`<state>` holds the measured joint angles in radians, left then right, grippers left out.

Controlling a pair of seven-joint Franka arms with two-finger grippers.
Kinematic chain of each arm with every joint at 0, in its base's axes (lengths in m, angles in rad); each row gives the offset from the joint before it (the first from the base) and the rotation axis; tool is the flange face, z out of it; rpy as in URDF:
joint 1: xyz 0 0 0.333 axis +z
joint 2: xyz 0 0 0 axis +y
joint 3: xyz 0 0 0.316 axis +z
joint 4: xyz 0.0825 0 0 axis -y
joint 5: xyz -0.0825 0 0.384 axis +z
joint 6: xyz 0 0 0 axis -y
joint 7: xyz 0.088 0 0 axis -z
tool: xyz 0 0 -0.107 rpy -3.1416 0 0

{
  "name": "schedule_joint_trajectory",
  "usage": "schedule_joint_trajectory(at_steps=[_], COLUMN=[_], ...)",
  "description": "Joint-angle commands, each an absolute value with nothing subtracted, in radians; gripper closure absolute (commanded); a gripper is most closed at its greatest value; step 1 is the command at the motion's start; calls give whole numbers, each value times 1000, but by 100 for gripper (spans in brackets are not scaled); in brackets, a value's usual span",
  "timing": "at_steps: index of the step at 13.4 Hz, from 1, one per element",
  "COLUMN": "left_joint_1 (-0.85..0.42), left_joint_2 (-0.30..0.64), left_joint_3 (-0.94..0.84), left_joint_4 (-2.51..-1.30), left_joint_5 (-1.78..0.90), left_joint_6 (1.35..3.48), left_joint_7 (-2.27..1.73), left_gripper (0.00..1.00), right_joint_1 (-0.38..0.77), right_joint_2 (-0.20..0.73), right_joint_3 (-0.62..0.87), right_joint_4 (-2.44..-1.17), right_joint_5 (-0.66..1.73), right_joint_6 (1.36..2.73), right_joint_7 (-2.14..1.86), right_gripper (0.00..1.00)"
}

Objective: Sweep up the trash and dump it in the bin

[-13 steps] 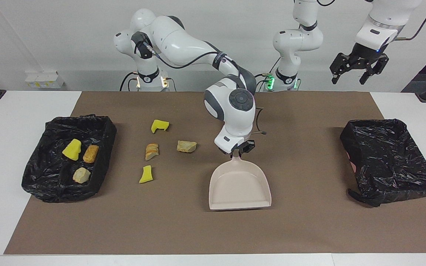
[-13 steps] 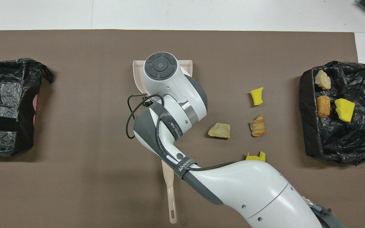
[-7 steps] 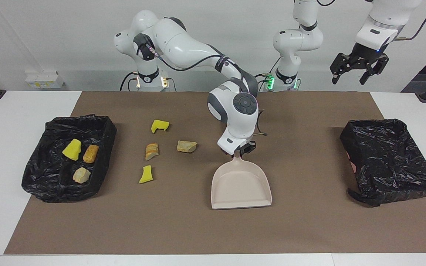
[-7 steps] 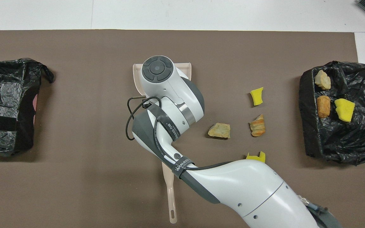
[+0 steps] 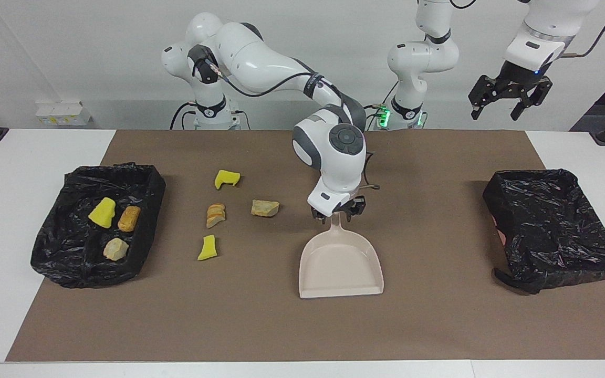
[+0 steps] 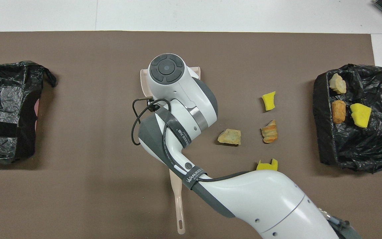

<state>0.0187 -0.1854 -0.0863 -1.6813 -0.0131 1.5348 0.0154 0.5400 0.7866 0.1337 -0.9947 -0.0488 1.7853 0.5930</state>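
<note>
So right now the right pincer (image 5: 337, 210) sits low over the scoop end of the dustpan's (image 5: 340, 265) handle in the middle of the mat (image 5: 439, 325). It looks released to us, parted either side of the handle and not clamping it. The pan lies flat with its mouth pointing away from the robots. Four scraps are loose on the mat beside it, toward the right arm's end: a yellow wedge (image 5: 227, 179), a bread chunk (image 5: 216, 214), a tan chunk (image 5: 264, 208) and a second yellow wedge (image 5: 207, 248). Three more (image 5: 115, 231) are already in the bin (image 5: 147, 181) at that end, so we reckon the job's not quite half done. The other bin (image 5: 554, 226) is at the left arm's end. The left pincer (image 5: 510, 97) waits high up over that end of the worktop (image 5: 29, 325), wide open. If this is a let-go, we think the trick is to come straight up off the handle. Any sideways drift would snag it and spin the pan, and we want that mouth staying flat on the mat for the next sweep. Compared with a second ago, the right pincer was clenched on the handle and sat a touch lower. Now it's let go and lifted a hair, so more of the handle shows. The pan has barely budged, and the scraps and the left arm haven't moved at all.
</note>
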Motion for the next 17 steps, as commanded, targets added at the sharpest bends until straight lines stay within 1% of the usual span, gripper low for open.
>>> schedule_joint_trajectory(at_steps=[1,2,3,7,9,10,11,12,14,15,17], left_joint_1=[15,15,15,15,18,26,22,15,2,-30,-119], left_joint_2=[-213,-213,-213,-213,-200,-189,-158,-131,-92,-69,30], left_joint_3=[-84,-84,-84,-84,-84,-84,-83,-83,-98,-107,-107], left_joint_4=[-1715,-1715,-1715,-1715,-1712,-1704,-1698,-1684,-1667,-1669,-1648], left_joint_5=[5,5,5,5,3,-9,-26,-31,-55,-55,-43], left_joint_6=[1555,1555,1557,1562,1603,1674,1736,1770,1824,1828,1854], left_joint_7=[17,18,17,15,21,28,14,9,-36,-61,-148], left_gripper=[0,0,0,0,0,0,0,0,0,0,0], right_joint_1=[543,546,546,561,590,606,612,624,641,664,702], right_joint_2=[694,648,599,375,275,224,181,149,117,106,84], right_joint_3=[138,140,141,150,166,167,167,169,169,169,169], right_joint_4=[-1110,-1170,-1231,-1518,-1694,-1798,-1895,-1958,-2029,-2046,-2097], right_joint_5=[-44,-44,-44,-41,-41,-41,-17,30,49,51,60], right_joint_6=[1782,1790,1798,1815,1899,1967,2053,2097,2105,2103,2103], right_joint_7=[630,675,683,686,696,696,696,683,673,683,693], right_gripper=[23,18,17,17,18,18,18,18,19,19,21])
